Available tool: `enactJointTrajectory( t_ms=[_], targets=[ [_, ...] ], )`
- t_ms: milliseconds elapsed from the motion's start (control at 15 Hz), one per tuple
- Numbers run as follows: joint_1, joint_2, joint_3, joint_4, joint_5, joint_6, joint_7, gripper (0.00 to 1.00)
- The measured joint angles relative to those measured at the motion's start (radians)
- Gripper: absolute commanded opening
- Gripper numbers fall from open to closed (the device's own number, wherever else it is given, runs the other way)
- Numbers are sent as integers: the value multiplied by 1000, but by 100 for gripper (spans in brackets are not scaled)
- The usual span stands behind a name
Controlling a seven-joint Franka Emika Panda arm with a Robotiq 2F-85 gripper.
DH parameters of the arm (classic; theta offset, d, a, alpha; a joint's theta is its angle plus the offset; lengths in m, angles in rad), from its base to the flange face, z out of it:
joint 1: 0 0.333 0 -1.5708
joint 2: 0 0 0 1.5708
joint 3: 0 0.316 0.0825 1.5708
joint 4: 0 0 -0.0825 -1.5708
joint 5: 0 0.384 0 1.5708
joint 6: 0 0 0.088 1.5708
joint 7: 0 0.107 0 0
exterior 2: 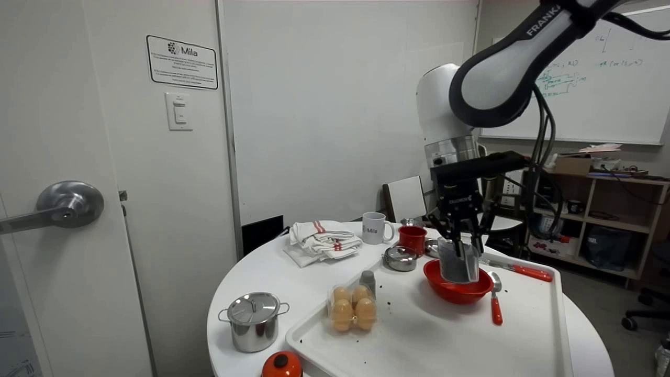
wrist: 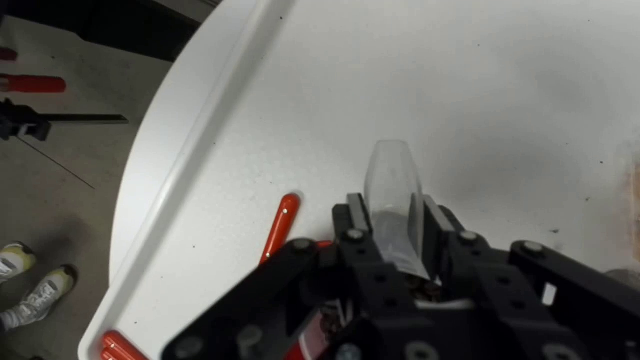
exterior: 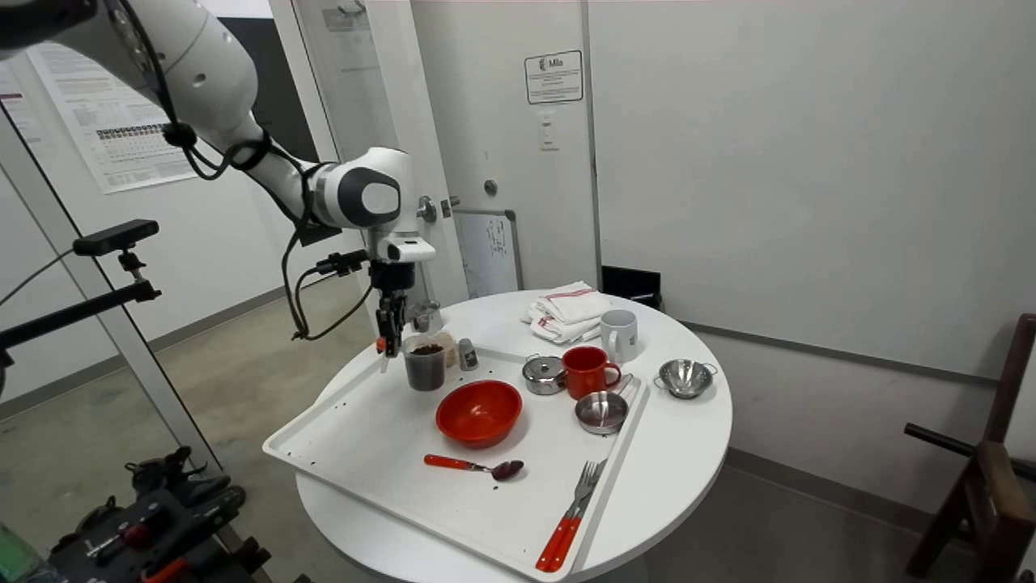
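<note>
Four eggs, two lidded steel pots, one each: clear cup, red bowl, red mug, spoon, fork, knife.

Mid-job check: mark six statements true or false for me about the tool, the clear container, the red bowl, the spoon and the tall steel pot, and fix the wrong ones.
1. The tool is closed on the clear container. True.
2. The container is empty. False: dark bits show inside it.
3. The red bowl and the red-handled spoon both rest on the white tray. True.
4. The tall steel pot has its lid on. True.
5. The spoon lies inside the bowl. False: it lies beside the bowl.
6. That pot stands on the tray. False: it stands on the round table, off the tray.
</note>
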Motion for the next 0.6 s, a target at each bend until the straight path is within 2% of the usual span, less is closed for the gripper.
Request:
enactJointTrajectory(
  t_ms=[267, 333, 467, 533, 600],
  targets=[
    [-18, 112, -12, 175, 31, -176, 2, 12],
    [-24, 135, -14, 210, 37, -202, 2, 28],
    [-31, 165, -18, 252, 38, -216, 0, 28],
    [-31, 172, -19, 261, 38, -217, 0, 13],
    [-30, 176, -19, 266, 38, -219, 0, 13]
  ],
)
